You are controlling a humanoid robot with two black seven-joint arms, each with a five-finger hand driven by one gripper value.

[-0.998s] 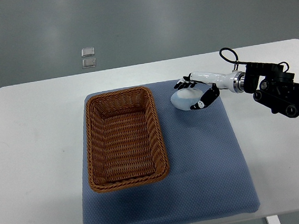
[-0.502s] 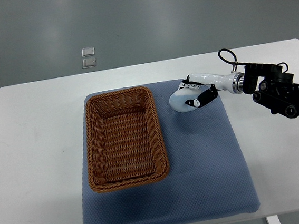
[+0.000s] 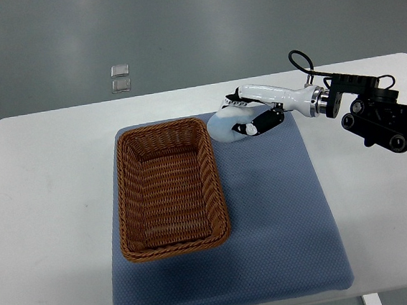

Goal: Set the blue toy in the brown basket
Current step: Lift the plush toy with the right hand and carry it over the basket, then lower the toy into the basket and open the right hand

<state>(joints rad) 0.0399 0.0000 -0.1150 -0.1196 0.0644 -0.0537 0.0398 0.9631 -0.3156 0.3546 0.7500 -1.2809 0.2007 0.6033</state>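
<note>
**Colours and patterns around the brown basket**

Take the basket [image 3: 170, 190] as your landmark: it is warm brown wicker, woven in fine horizontal ribs, with a braided rim of the same brown. Under it you see a slate-blue mat [image 3: 282, 217] with a fine dotted texture. Around the mat, the table [image 3: 43, 211] is plain white. Just right of the basket's far corner, the toy [image 3: 222, 126] is a very pale blue, almost white. The right hand [image 3: 249, 119] on it is glossy white with black finger segments, and the arm behind it is black. Beyond the table, the floor [image 3: 177, 32] is dull grey-green, with two small pale squares [image 3: 120, 78].
</note>
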